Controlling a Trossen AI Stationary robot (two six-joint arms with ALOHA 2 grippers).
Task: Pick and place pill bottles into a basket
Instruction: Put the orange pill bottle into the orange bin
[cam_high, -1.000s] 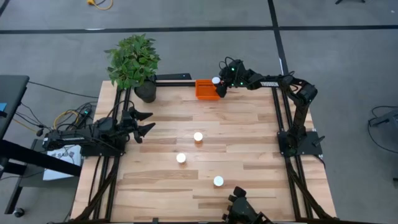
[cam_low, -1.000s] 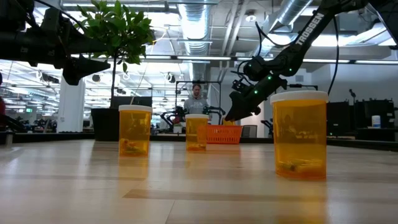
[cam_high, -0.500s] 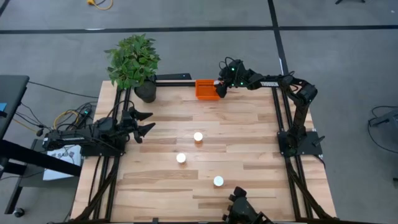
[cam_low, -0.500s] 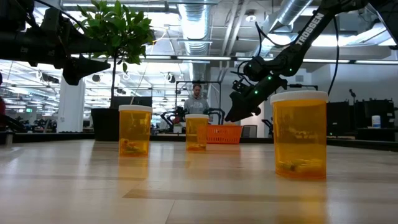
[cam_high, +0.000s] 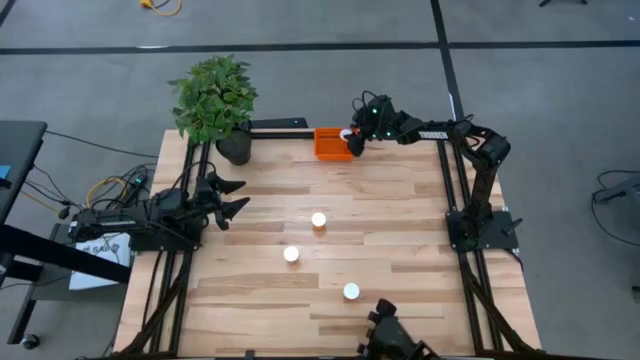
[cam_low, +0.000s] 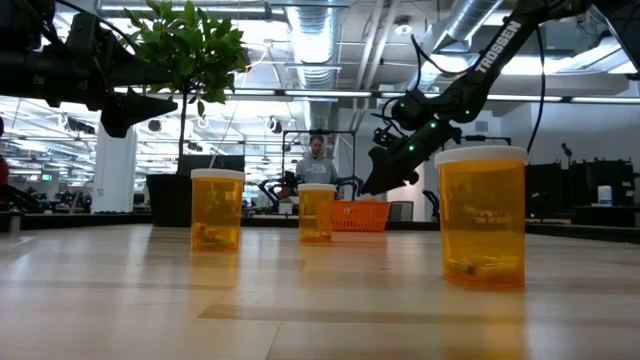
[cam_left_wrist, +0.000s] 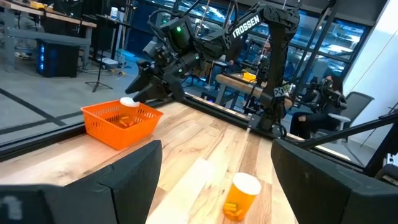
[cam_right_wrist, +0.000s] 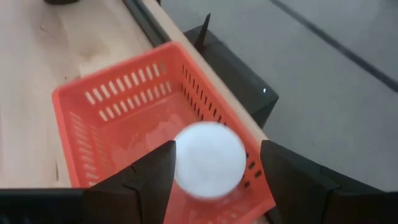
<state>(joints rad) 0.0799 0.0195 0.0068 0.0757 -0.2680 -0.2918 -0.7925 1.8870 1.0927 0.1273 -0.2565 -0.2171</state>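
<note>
At the far edge of the table, our right gripper (cam_high: 352, 140) hangs just above the right end of the basket (cam_high: 329, 145), and in the right wrist view the white cap of a pill bottle (cam_right_wrist: 208, 160) shows blurred between the two dark fingers (cam_right_wrist: 135, 180), over the basket's floor. The jaws stand apart and no pad seems to press the bottle, so we judge it released and dropping; whether it has landed we cannot tell. The step in hand is the placing of the first bottle.

Three more pill bottles stand upright on the bare wood, well apart from the basket: one near the middle (cam_high: 319, 220), one a little nearer and to the left (cam_high: 291, 254), one nearest of all (cam_high: 351, 291). Our left gripper (cam_high: 238, 196) waits at the table's left edge, open and holding nothing.

Next we would lift the right arm clear of the basket rim, bring it back toward the middle bottle, and come down over its cap with the jaws wide enough to straddle the body. A plant pot (cam_high: 234, 148) stands left of the basket, out of that path.
</note>
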